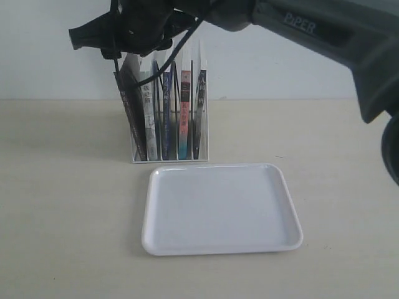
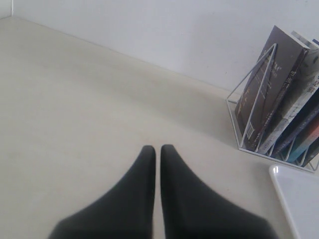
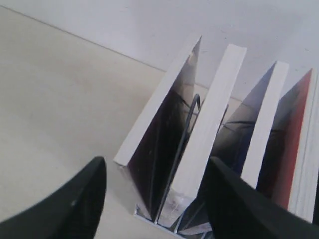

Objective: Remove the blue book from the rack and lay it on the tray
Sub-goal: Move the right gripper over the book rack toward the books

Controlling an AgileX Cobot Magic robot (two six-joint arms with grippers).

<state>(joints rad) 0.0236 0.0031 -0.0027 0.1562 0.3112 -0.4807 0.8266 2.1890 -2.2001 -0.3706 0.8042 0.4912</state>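
The white wire rack (image 1: 169, 156) stands upright behind the white tray (image 1: 221, 208) and holds several books. The blue book (image 1: 166, 109) is third from the left, showing a narrow dark blue spine; its blue cover (image 3: 255, 117) shows from above. My right gripper (image 1: 128, 37) hangs open over the rack's left end. Its fingers (image 3: 79, 199) straddle the tops of the black book (image 3: 159, 129) and the pale book beside it, touching neither. My left gripper (image 2: 158, 149) is shut with nothing in it, low over bare table to the left of the rack (image 2: 251, 112).
A pink-and-teal-spined book (image 1: 185, 118) and another dark-spined book (image 1: 201, 103) stand to the right of the blue one. A white wall runs close behind the rack. The tray's corner (image 2: 299, 199) lies well to the right of the left gripper. The right arm (image 1: 324, 31) crosses overhead.
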